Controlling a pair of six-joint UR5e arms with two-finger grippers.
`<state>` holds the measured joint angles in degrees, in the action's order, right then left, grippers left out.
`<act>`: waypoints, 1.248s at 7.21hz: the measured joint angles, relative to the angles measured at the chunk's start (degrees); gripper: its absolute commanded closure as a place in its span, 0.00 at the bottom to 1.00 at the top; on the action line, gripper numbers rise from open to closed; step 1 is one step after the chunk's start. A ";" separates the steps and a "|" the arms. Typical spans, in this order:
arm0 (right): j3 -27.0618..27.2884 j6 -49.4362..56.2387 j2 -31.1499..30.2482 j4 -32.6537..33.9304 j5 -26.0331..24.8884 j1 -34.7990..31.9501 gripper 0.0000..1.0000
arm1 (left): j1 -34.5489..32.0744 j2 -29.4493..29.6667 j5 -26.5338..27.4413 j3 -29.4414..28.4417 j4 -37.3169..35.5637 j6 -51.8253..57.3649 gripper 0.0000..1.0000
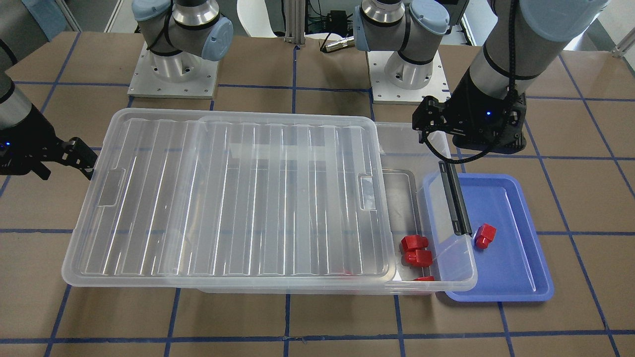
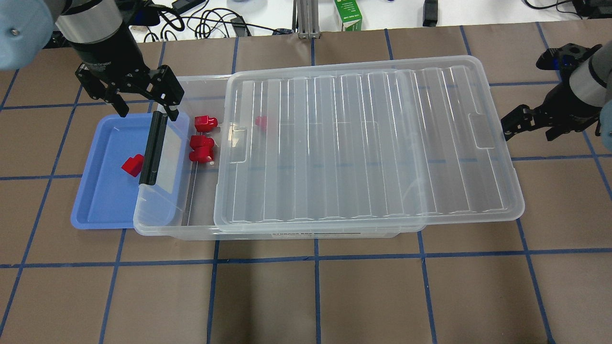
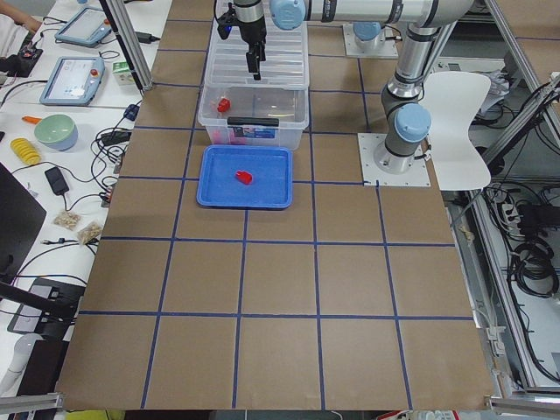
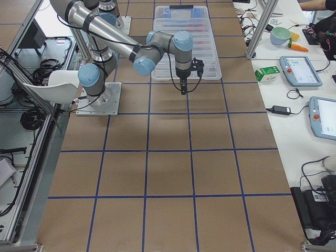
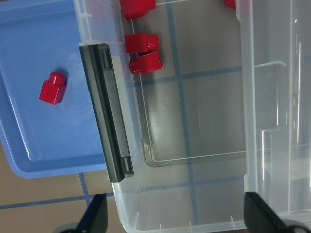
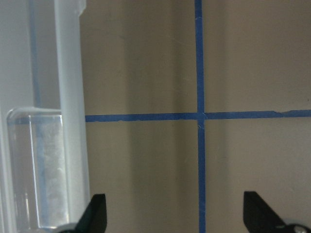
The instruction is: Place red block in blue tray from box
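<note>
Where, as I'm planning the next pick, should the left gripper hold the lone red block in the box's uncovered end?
Probably the squarish head of the red block, from straight above: it lies on its side, stub toward the lid, where the box is uncovered. Close the left gripper across the head's flat sides, not the round stub.

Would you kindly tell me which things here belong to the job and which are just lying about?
Job: red block, blue tray, box, its slid-back lid, spare red blocks inside.
Lying about: green carton, cables, white chair, green bowl.
</note>
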<state>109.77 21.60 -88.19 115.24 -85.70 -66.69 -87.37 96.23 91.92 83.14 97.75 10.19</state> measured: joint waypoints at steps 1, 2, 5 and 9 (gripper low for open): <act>-0.04 -2.45 -0.01 0.04 -0.03 -1.82 0.00 | 0.00 0.08 -0.08 0.00 -0.04 0.00 0.00; -0.06 -5.22 0.01 0.20 -0.15 -3.86 0.00 | 0.07 0.06 -0.13 0.00 -0.10 0.00 0.00; -0.08 -9.84 0.07 1.21 -0.18 -8.87 0.00 | 0.43 -0.19 -0.13 -0.18 -0.45 0.00 0.00; -0.08 -10.44 0.27 1.36 0.01 -12.72 0.00 | 0.47 -0.54 -0.64 -0.10 -1.00 -0.08 0.00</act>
<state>109.69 11.16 -87.93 116.60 -85.69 -79.41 -86.90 95.69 91.28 83.04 96.75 10.11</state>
